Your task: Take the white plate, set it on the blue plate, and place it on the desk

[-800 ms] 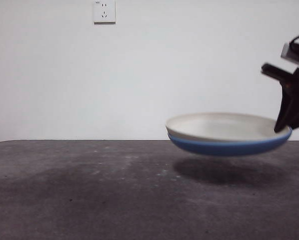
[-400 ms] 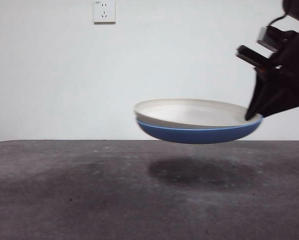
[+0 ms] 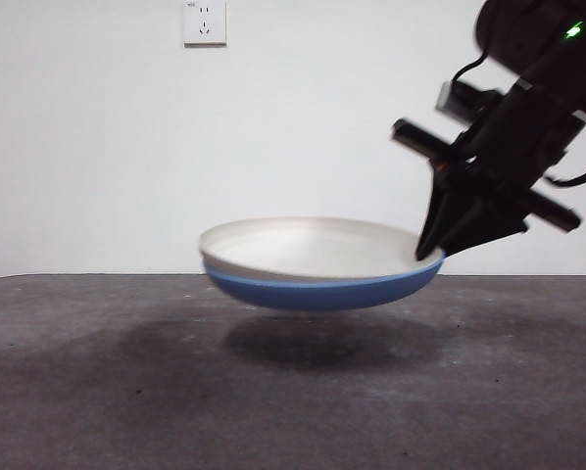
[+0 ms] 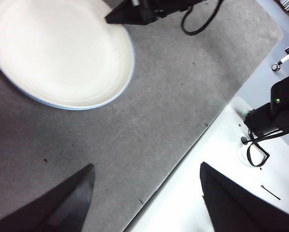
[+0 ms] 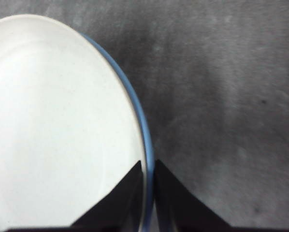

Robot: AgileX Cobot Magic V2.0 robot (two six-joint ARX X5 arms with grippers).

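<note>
The white plate (image 3: 303, 245) lies nested in the blue plate (image 3: 313, 292), and the stack hangs in the air a little above the desk (image 3: 126, 392), casting a shadow on it. My right gripper (image 3: 430, 253) comes down from the upper right and is shut on the stack's right rim. In the right wrist view its jaws (image 5: 149, 166) pinch the white plate (image 5: 52, 121) and the blue plate (image 5: 139, 116) together at the edge. My left gripper (image 4: 145, 169) stands open and empty, high above the desk, away from the white plate (image 4: 57, 53).
A wall socket (image 3: 204, 22) sits on the white wall behind. In the left wrist view the desk's edge (image 4: 197, 140) runs diagonally, with a black device and cables (image 4: 275, 106) on the pale floor beyond it.
The right gripper has carried the stacked plates leftward across the desk, and they hang slightly lower than half a second ago.
</note>
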